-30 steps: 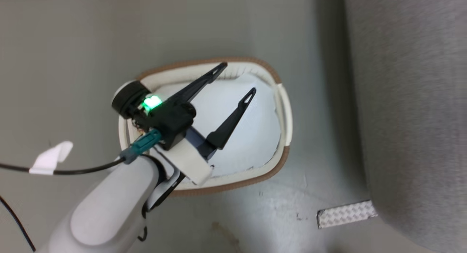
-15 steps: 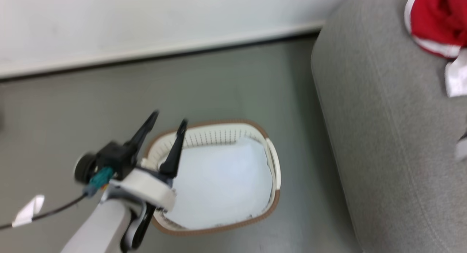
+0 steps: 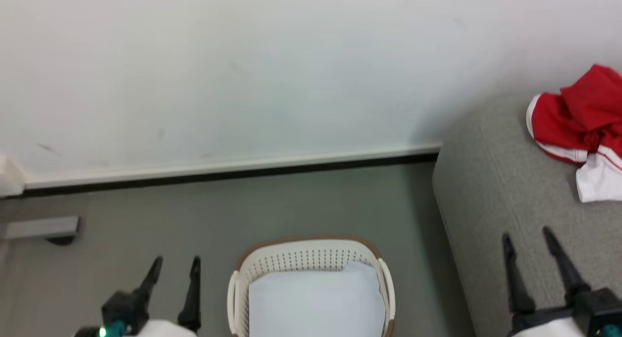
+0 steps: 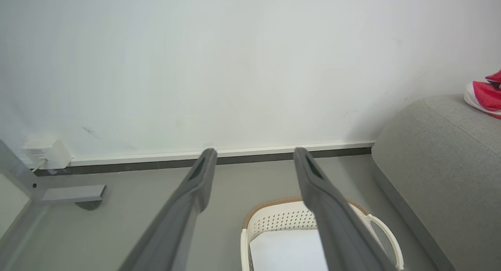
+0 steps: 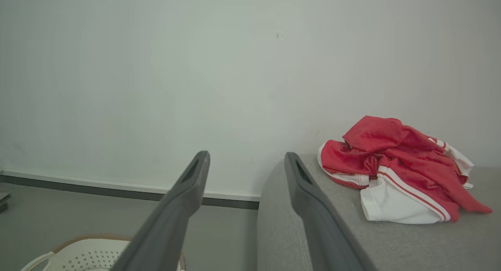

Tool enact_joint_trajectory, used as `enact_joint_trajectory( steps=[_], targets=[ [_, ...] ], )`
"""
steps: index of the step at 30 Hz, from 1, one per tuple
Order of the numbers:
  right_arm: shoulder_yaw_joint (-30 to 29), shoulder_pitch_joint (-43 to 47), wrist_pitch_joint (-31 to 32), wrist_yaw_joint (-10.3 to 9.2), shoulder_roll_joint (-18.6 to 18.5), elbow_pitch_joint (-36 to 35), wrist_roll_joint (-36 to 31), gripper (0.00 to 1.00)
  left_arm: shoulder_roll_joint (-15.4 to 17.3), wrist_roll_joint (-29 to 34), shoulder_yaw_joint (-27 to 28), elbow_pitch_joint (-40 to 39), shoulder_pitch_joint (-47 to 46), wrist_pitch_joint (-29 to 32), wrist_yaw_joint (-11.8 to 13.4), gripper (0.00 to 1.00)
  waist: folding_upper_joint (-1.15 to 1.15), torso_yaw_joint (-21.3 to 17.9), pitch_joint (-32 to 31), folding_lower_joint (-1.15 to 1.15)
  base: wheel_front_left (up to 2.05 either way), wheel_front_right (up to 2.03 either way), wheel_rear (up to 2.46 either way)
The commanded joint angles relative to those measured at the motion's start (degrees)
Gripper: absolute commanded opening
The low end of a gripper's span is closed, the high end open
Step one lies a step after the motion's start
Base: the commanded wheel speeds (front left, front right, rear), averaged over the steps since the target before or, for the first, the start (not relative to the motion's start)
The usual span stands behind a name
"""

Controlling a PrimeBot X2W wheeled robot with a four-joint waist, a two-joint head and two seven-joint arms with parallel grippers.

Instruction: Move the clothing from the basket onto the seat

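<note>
White wall (image 3: 243, 60) behind, grey floor (image 3: 146, 215) below. Grey seat (image 3: 486, 196) at right, with the red clothing (image 3: 578, 118), white-trimmed, lying crumpled on top of it near the wall. Basket (image 3: 301, 257) on the floor just beside the seat, a flat pale cloth (image 3: 316, 303) inside. Left gripper (image 3: 176, 264) left of the basket, fingers spread wide, nothing between them. Right gripper (image 3: 527, 235) over the seat, likewise spread and empty
</note>
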Motion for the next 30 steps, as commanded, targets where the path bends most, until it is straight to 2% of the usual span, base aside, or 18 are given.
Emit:
enact_joint_trajectory(
  steps=[1,5,11,21,30],
  targets=[
    [0.3,1.3,-0.1,-0.17,0.1,-0.5,-0.6,1.00,-0.3,0.5,0.5,-0.2,1.6,0.0,0.2,1.00,0.00,1.4,-3.5,0.02,0.00,0.00,0.00],
    [2.4,5.4,-0.2,-0.17,1.3,-0.8,-0.3,1.00,-2.2,2.6,3.9,-1.3,6.6,0.0,-0.3,1.00,0.00,1.5,-5.2,0.02,0.00,0.00,0.00],
    [2.0,8.9,-0.2,-0.17,1.9,-0.5,-0.2,1.00,-4.7,5.6,7.8,-1.7,10.2,0.0,-3.3,1.00,0.00,1.8,-7.0,0.02,0.00,0.00,0.00],
    [2.1,10.1,-0.2,-0.17,1.9,1.2,1.7,1.00,-8.0,9.8,12.0,-1.6,12.1,0.0,-7.6,1.00,0.00,1.6,-8.3,0.02,0.00,0.00,0.00],
    [2.8,10.1,-0.2,-0.17,1.9,2.4,2.2,1.00,-10.0,12.1,15.1,-0.5,12.2,0.0,-9.8,1.00,0.00,2.1,-8.7,0.02,0.00,0.00,0.00]
  ],
)
